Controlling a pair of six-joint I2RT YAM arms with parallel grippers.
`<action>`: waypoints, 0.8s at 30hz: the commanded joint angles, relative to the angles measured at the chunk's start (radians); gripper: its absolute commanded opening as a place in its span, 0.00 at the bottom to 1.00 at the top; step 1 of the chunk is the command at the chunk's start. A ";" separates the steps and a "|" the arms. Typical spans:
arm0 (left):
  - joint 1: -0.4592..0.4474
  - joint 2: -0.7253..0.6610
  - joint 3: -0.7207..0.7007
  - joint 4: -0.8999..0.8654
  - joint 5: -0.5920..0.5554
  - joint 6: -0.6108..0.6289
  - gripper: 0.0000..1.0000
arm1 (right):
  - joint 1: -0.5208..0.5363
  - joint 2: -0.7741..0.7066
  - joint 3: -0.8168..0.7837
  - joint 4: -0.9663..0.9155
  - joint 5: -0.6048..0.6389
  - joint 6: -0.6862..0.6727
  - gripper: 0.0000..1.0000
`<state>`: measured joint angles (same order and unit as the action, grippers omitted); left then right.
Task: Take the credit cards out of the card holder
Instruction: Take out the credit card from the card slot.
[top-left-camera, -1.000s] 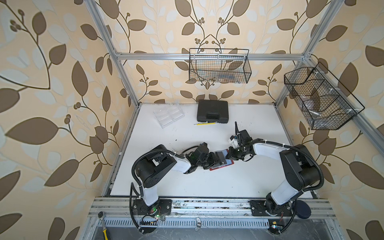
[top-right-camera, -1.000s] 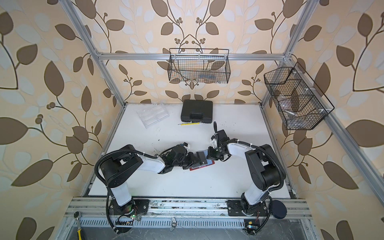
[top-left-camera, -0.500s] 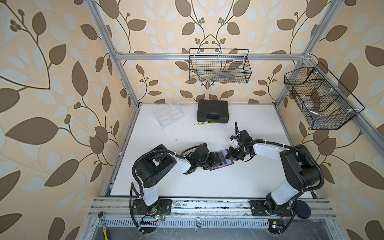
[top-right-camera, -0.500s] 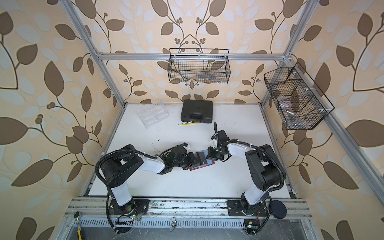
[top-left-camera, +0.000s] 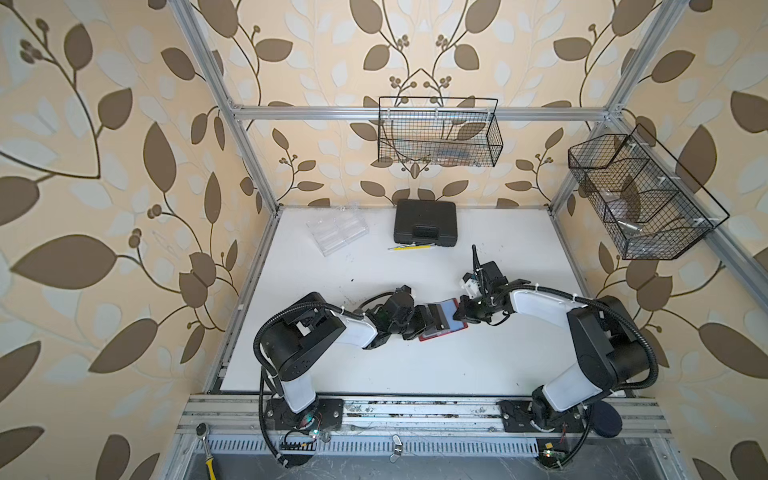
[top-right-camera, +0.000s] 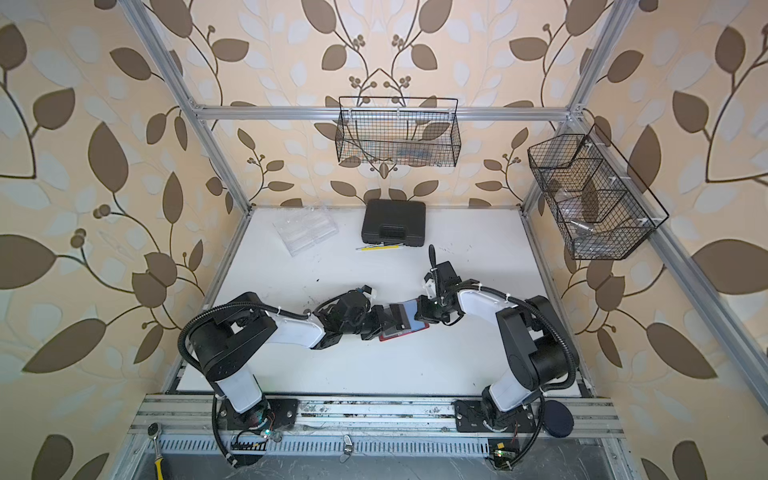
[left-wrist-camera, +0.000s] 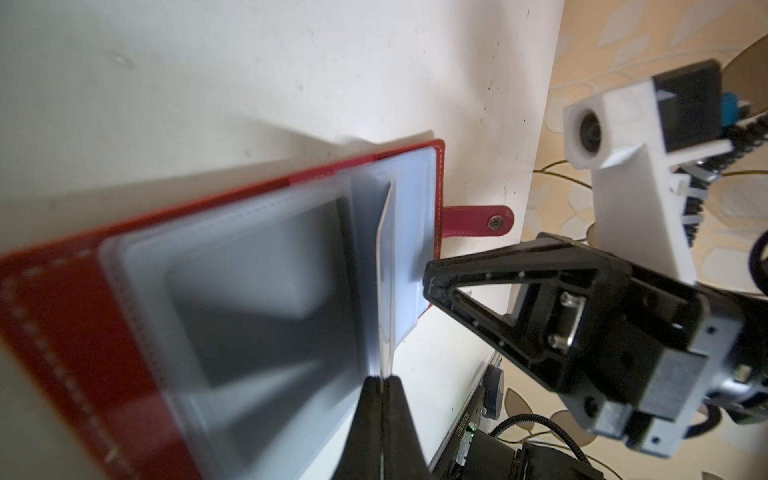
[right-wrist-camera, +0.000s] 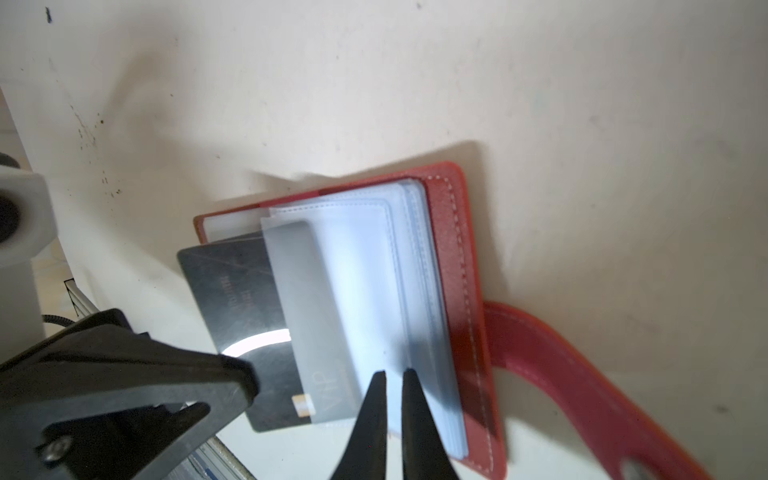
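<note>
The red card holder (top-left-camera: 441, 335) (top-right-camera: 409, 331) lies open on the white table, its clear sleeves (right-wrist-camera: 374, 266) fanned. One black credit card (right-wrist-camera: 237, 286) with "VIP" lettering sticks half out of a sleeve. My left gripper (left-wrist-camera: 380, 378) (top-left-camera: 432, 320) is shut on that card's edge (left-wrist-camera: 386, 266). My right gripper (right-wrist-camera: 394, 372) (top-left-camera: 459, 311) sits at the opposite sleeve edge beside the red strap tab (left-wrist-camera: 478, 220). Its jaws stand a thin slit apart, opening, with no sleeve between them. Any further credit cards are hidden in the sleeves.
A black case (top-left-camera: 424, 222) and a clear compartment tray (top-left-camera: 336, 230) stand at the back, with thin yellow tools (top-left-camera: 411, 247) in front of the case. Wire baskets (top-left-camera: 438, 133) (top-left-camera: 640, 195) hang on the back and right walls.
</note>
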<state>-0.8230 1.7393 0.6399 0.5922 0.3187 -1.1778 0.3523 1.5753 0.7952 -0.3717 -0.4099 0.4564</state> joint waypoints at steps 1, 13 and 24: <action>0.007 -0.009 0.021 0.009 0.027 0.015 0.00 | 0.018 -0.035 0.035 -0.053 0.023 0.001 0.12; 0.007 -0.015 0.016 0.030 0.033 0.012 0.07 | 0.066 0.089 0.058 -0.021 0.034 0.014 0.11; 0.006 0.016 0.047 0.052 0.046 0.014 0.21 | 0.083 0.108 0.021 0.007 0.024 0.024 0.09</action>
<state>-0.8230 1.7466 0.6498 0.6109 0.3454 -1.1782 0.4301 1.6566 0.8406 -0.3611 -0.3935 0.4721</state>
